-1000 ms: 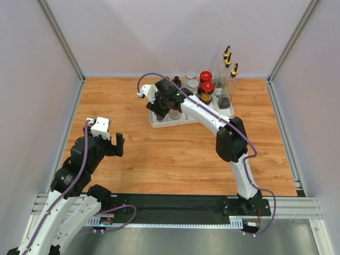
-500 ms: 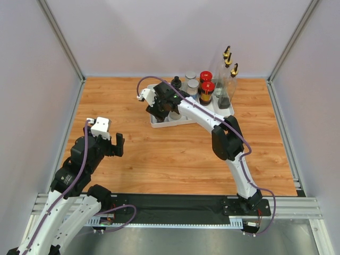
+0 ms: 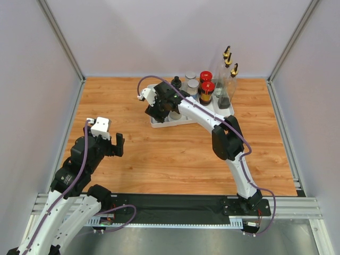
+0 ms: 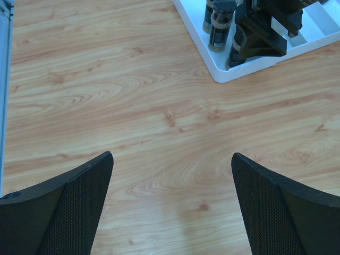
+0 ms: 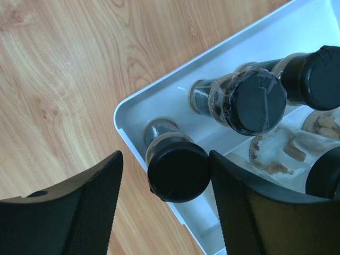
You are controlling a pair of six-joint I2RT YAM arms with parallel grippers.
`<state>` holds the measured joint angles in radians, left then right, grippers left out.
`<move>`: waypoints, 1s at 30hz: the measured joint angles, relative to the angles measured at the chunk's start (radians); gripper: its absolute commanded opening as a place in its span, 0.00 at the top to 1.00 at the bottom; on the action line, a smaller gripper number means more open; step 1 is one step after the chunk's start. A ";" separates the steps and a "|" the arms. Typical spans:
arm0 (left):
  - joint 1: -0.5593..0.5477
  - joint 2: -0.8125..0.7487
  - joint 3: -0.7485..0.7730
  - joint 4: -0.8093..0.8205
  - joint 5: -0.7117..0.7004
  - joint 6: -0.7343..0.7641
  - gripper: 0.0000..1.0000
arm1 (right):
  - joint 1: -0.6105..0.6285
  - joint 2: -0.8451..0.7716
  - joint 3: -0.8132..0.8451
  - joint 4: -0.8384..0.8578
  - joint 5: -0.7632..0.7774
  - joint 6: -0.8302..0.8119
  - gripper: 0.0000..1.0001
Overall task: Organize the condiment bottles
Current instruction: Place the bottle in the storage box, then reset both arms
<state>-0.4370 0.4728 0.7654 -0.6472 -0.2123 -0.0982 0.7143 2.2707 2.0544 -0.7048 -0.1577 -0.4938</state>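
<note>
Jar [image 5: 178,170] black-lidded, in tray [image 5: 164,95] corner | between right jaws, part-open, not clamped | left jaws wide, empty

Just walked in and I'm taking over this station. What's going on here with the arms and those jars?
The right gripper hangs over the near-left corner of the white tray, its open fingers either side of a small black-lidded jar standing there, not clamped on it. More black-lidded jars stand beside it; grey-lidded jars, red-capped jars and tall gold-spouted bottles stand further along. The left gripper hovers open over the table, holding nothing.
</note>
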 measured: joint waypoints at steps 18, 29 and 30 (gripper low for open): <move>0.000 0.000 0.000 0.000 0.000 0.000 0.00 | -0.003 -0.092 -0.006 0.002 0.019 -0.015 0.00; 0.000 0.000 0.000 0.000 -0.008 0.000 0.00 | -0.003 -0.507 -0.302 0.093 0.027 -0.019 0.00; 0.000 0.000 0.000 0.000 -0.008 0.000 0.00 | -0.003 -0.565 -0.354 0.108 0.033 -0.019 0.00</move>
<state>-0.4370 0.4728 0.7654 -0.6468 -0.2207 -0.0986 0.7116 1.7058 1.7000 -0.5964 -0.1246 -0.5129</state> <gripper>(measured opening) 0.996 0.998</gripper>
